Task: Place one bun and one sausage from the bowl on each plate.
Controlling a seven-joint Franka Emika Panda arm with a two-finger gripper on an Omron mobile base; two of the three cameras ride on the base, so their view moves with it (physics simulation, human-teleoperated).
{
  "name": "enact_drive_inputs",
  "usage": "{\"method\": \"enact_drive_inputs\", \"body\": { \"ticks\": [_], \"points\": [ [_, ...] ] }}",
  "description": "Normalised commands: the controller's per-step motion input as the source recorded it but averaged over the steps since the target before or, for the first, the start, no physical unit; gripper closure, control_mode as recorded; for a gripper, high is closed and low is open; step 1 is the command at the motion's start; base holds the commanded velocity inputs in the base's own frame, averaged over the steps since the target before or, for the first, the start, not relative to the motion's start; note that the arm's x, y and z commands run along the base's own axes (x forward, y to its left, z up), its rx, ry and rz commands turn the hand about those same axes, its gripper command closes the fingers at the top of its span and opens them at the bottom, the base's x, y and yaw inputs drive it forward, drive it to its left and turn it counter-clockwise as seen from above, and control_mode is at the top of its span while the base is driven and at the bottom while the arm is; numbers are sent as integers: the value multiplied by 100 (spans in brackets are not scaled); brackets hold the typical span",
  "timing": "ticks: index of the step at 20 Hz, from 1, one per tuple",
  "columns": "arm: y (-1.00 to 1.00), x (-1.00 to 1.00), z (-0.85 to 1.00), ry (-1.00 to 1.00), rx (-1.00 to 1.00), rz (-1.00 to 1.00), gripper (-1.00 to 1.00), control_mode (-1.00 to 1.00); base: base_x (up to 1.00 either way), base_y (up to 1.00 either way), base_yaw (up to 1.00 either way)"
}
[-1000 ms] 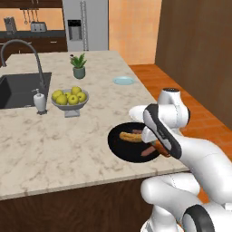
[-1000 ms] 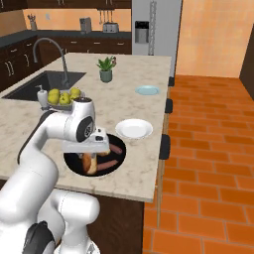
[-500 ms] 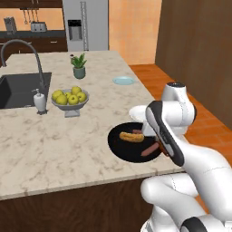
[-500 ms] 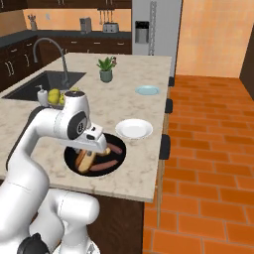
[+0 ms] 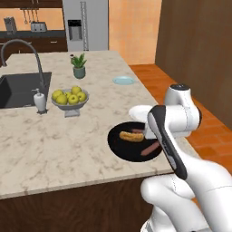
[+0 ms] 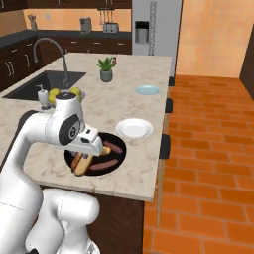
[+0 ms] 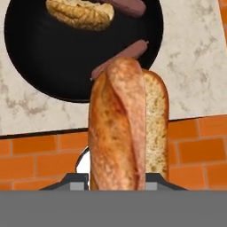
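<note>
Gripper is clamped on the orange-brown bun above the black bowl, but the white plate and blue plate are both bare.

Surfaces: stone, bread, dish

Counter polished-looking marble; held bun glossy crust, rough crumb; bowl matt black, maybe plastic.

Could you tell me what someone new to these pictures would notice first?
In the hand view, the big orange-brown bun stands gripped in the gripper, lifted above the black bowl. In that bowl lie the smaller tan bun and two sausages. In the right base view the white plate waits beside the bowl, the pale blue plate farther along the counter.
</note>
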Motion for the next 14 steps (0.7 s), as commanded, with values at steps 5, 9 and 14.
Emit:
{"method": "enact_drive_inputs", "body": {
  "ticks": [5, 9, 14],
  "points": [
    [0, 0, 0, 0, 0, 0, 100, 100, -77, -90, -3],
    [0, 0, 0, 0, 0, 0, 100, 100, -21, -100, 7],
    [0, 0, 0, 0, 0, 0, 100, 100, 0, -100, 49]
  ]
}}
